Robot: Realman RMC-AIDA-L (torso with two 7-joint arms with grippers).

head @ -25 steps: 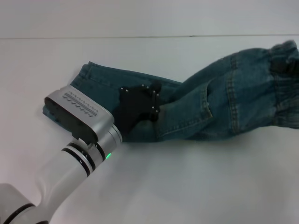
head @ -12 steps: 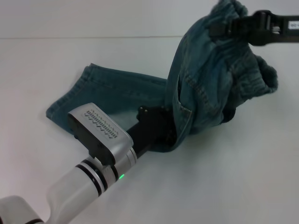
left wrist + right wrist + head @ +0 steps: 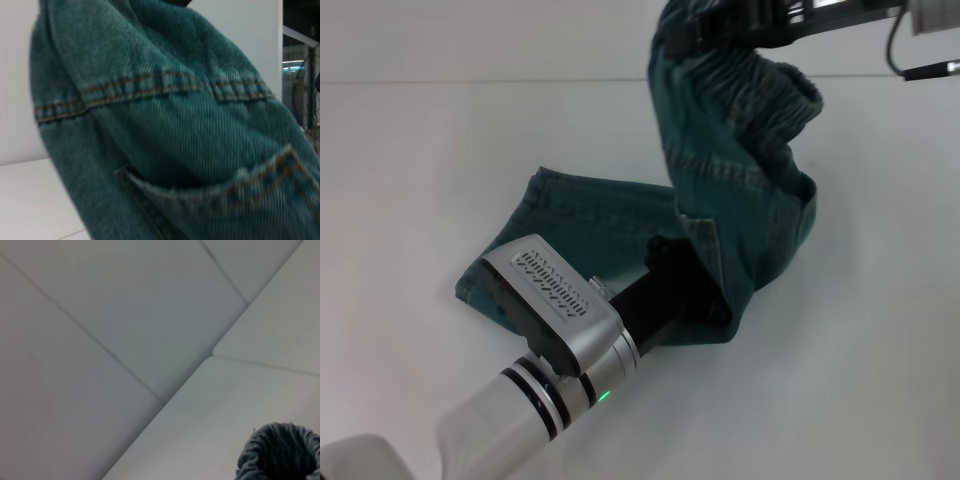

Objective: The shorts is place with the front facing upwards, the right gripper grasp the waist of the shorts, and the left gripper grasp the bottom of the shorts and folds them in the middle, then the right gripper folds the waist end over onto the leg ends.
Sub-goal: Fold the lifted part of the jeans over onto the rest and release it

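Observation:
In the head view the denim shorts [image 3: 720, 200] are partly lifted off the white table [image 3: 410, 160]. My right gripper [image 3: 725, 25] is high at the top edge, shut on the waist of the shorts [image 3: 775, 90], whose puckered band hangs below it. The waist end [image 3: 740, 180] drapes down in a curve onto my left gripper [image 3: 692, 295], which lies low on the fabric at the fold. The leg ends [image 3: 510, 230] lie flat on the table at the left, partly hidden by my left wrist [image 3: 555, 305]. The left wrist view is filled with denim and a pocket seam [image 3: 210, 192]. A bit of puckered waistband [image 3: 280, 452] shows in the right wrist view.
The white table [image 3: 860, 380] spreads around the shorts on all sides, and its far edge meets a pale wall [image 3: 470, 40]. A black cable [image 3: 900, 55] hangs from the right arm at the top right.
The right gripper has lifted the waist higher and carried it left, over toward the legs. The left gripper and the lying legs have shifted slightly right and nearer.

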